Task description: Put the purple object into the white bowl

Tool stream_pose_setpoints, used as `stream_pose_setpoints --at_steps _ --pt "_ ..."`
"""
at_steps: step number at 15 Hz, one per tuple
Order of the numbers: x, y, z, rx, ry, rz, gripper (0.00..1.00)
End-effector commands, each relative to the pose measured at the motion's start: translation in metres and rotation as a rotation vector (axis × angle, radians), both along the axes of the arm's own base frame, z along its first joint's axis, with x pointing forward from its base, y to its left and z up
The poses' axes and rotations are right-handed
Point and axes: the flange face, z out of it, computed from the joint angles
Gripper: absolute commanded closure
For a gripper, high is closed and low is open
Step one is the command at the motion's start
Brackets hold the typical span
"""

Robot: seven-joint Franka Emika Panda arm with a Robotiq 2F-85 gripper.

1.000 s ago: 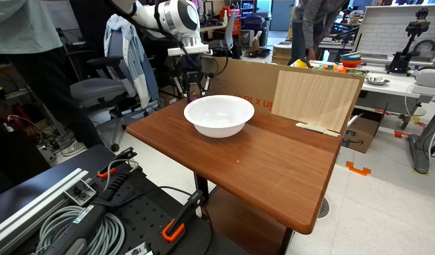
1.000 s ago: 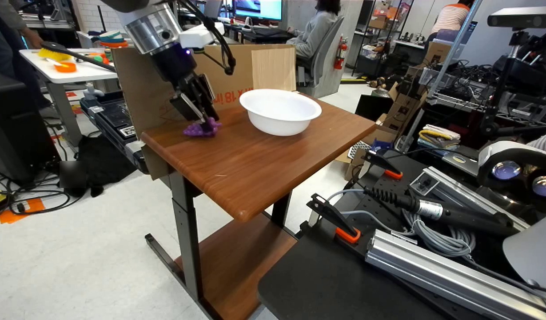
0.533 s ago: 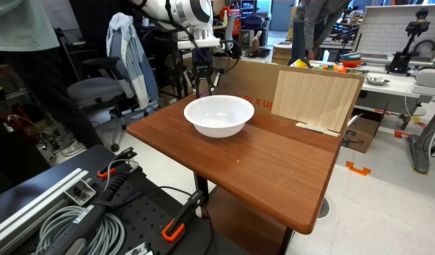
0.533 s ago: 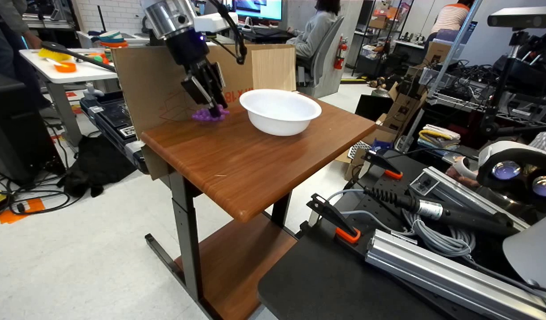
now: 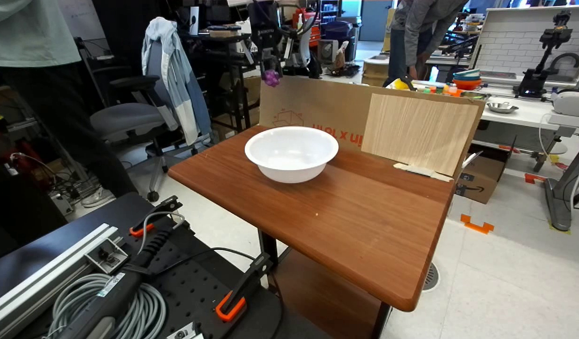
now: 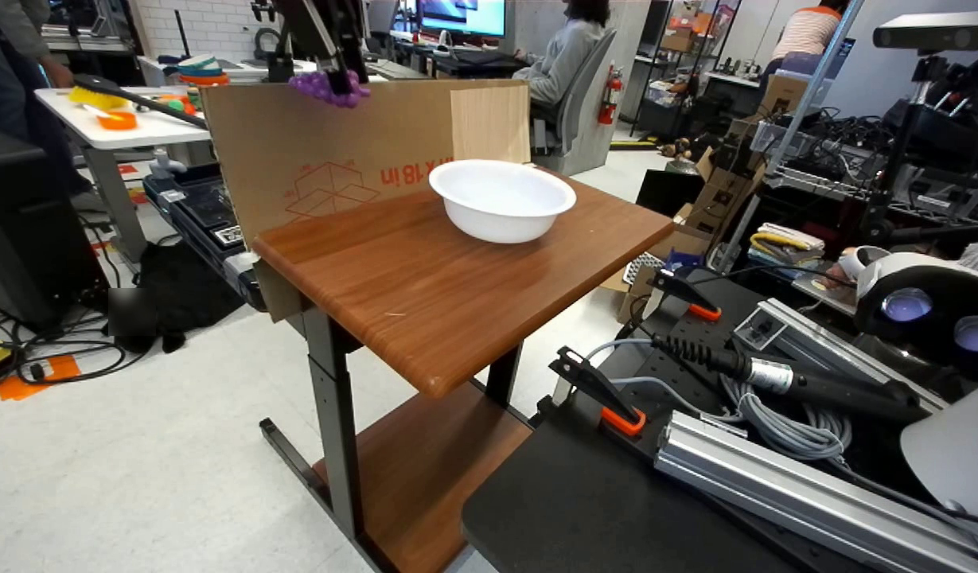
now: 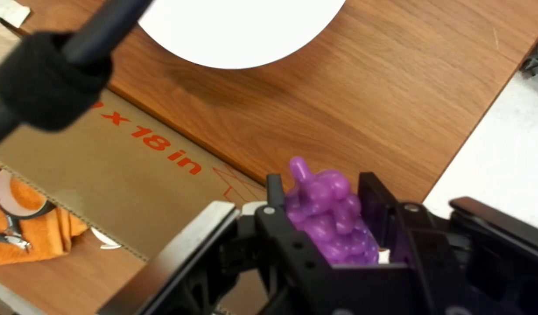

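In an exterior view, the robot's black-and-silver two-fingered gripper (image 5: 271, 75) hangs pointing down, well above the brown wooden table (image 5: 355, 221) near its far corner — blocky dark fingers (image 7: 376, 210) clamped in a hold.

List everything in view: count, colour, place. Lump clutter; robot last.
Table: 1, brown, centre of both exterior views.
Bowl: 1, white, on the table.
Grapes: 1 bunch, purple, held above table height.
Cardboard: 1 sheet, brown, upright along the table's edge.
Board: 1, pale wood, against the cardboard.
Bench: 1, dark, foreground.
Clamps: 2, black and orange, on the bench.
Cable: 1 coil, grey, on the bench.
Chairs: at least 2, grey, background.
Jacket: 1, blue and white, over a chair.
People: at least 4, mixed clothing, around the room.
Other clutter: uncounted, mixed colours, bench and background.
Pincer: 1, black and silver, gripping the grapes.
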Motion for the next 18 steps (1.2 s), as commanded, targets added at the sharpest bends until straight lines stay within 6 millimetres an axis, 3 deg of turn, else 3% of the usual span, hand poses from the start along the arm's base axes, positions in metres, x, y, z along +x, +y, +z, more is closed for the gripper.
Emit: stream_pose_setpoints --at_steps 1,3,8,12,18 --pt "-0.013 -0.031 0.022 0.057 -0.015 -0.044 0.79" --pt "-0.02 -0.055 0.015 0.076 0.015 -0.078 0.79" --pt "-0.035 -0.106 -0.038 0.125 0.144 -0.161 0.79" --pt "-0.046 -0.119 -0.072 0.144 0.229 -0.178 0.79" --pt "-0.066 -0.134 -0.088 0.15 0.285 -0.22 0.79"
